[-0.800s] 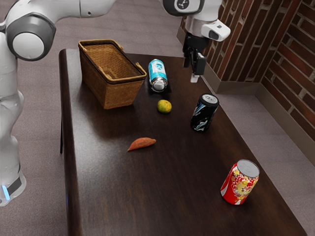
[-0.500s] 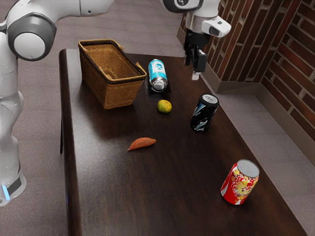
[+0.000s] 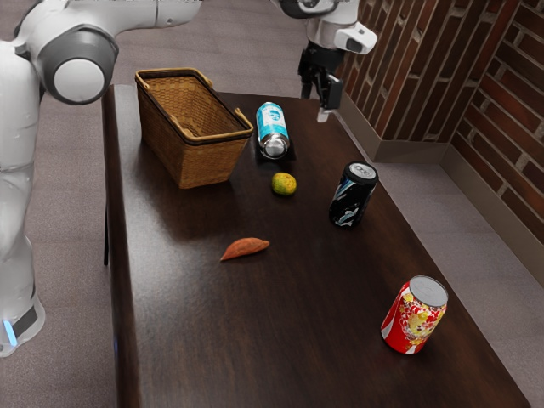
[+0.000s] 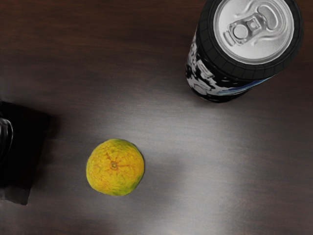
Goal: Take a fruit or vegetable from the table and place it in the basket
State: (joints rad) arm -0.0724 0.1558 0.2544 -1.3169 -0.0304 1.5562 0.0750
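The end effector hung above the counter, out past the bottle from the basket, its fingers apart with nothing between them. The yellow-green citrus, the likely pick, sat on the counter near the basket, nearer to it than the black can. The approach called for centring over the fruit first, then a straight descent with the fingers clear of bottle and can, and an even close at its widest part, since a one-sided touch could roll it.
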